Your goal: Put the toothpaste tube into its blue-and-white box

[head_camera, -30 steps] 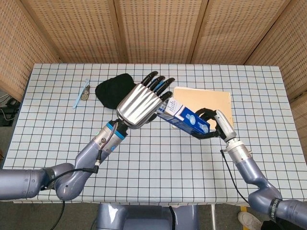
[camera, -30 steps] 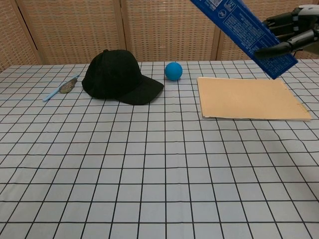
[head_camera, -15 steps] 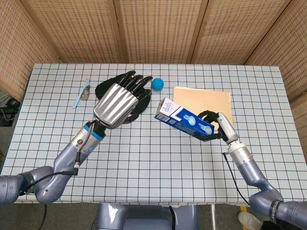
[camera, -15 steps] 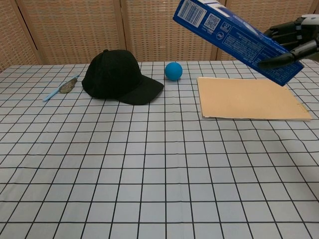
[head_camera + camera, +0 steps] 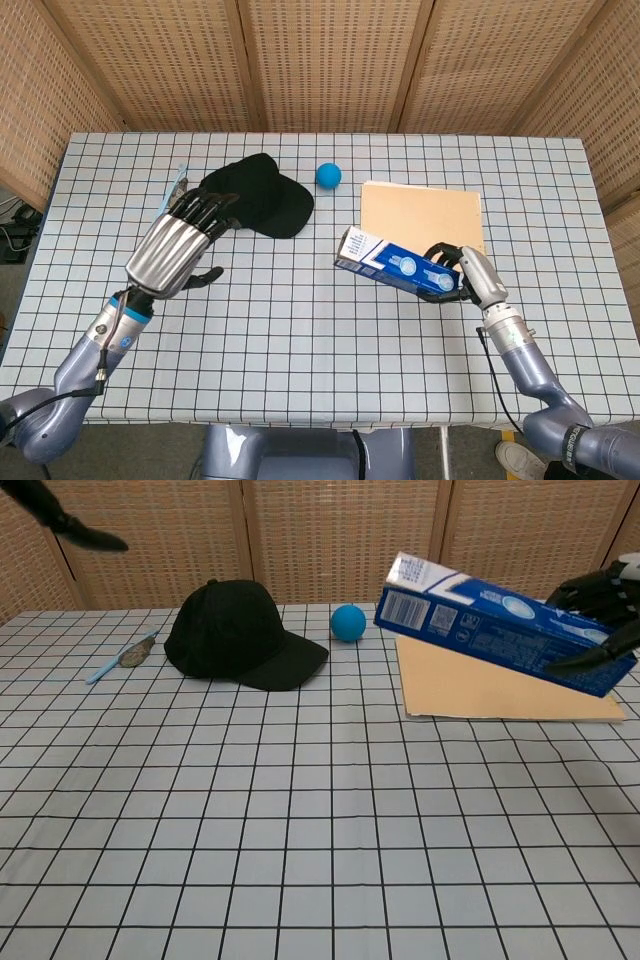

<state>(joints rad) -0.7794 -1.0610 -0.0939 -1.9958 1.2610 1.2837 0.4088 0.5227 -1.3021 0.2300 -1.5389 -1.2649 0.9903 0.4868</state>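
Head view: right hand gripping blue-and-white box, tilted above table beside tan folder. Left hand empty, fingers spread, near black cap. Toothpaste tube not discernible.

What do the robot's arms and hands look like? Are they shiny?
Yes! The left hand has a shiny ribbed silver back and black fingers. Its wrist has a blue ring and a thin black cable. The right hand is silver and black too. Both arms are smooth grey-blue.
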